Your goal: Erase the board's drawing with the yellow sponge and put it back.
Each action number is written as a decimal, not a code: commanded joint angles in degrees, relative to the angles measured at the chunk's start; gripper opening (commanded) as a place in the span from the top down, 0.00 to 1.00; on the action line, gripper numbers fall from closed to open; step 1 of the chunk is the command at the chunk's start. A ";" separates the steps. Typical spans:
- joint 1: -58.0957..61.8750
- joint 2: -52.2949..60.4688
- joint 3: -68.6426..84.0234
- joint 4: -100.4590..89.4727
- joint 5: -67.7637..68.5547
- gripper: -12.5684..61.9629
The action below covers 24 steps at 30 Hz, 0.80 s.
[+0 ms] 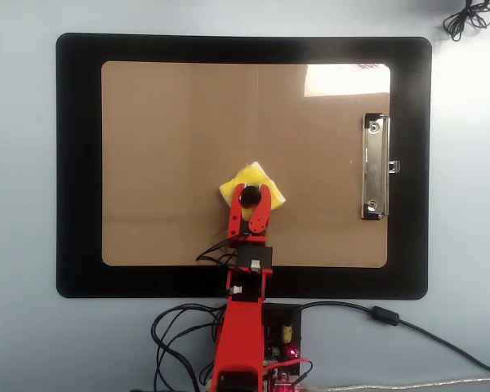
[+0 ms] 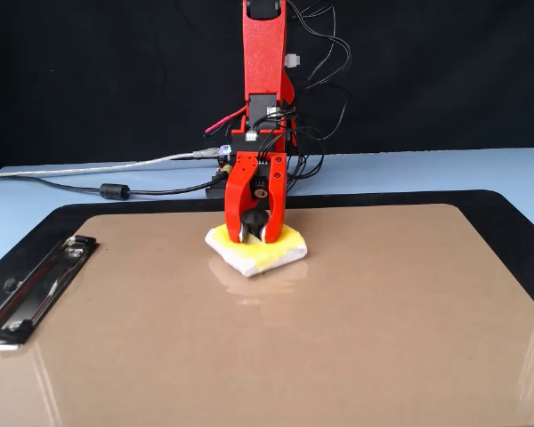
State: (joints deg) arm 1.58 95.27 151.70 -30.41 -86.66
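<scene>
The yellow sponge (image 1: 240, 179) lies flat near the middle of the brown board (image 1: 163, 147), with a white underside showing in the fixed view (image 2: 278, 253). My red gripper (image 1: 250, 195) points down onto it, with a jaw on each side of a dark knob on the sponge's top. In the fixed view the gripper (image 2: 254, 234) presses the sponge against the board (image 2: 338, 320). The jaws look shut on the sponge. I see no drawing marks on the board in either view.
The board has a metal clip (image 1: 376, 167) at its right edge in the overhead view, at the left in the fixed view (image 2: 36, 285). The board lies on a black mat (image 1: 77, 163). Cables (image 1: 392, 317) run from the arm's base, and a cable coil (image 1: 467, 16) lies at the top right.
</scene>
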 commanded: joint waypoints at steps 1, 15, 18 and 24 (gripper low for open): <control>1.32 -5.36 -5.36 -1.41 0.00 0.94; 0.97 17.84 5.89 3.34 -0.09 0.94; 0.97 27.51 2.37 17.05 -0.18 0.94; 0.53 37.62 -9.23 42.01 -0.53 0.94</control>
State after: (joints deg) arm 1.93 128.41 144.58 7.29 -86.57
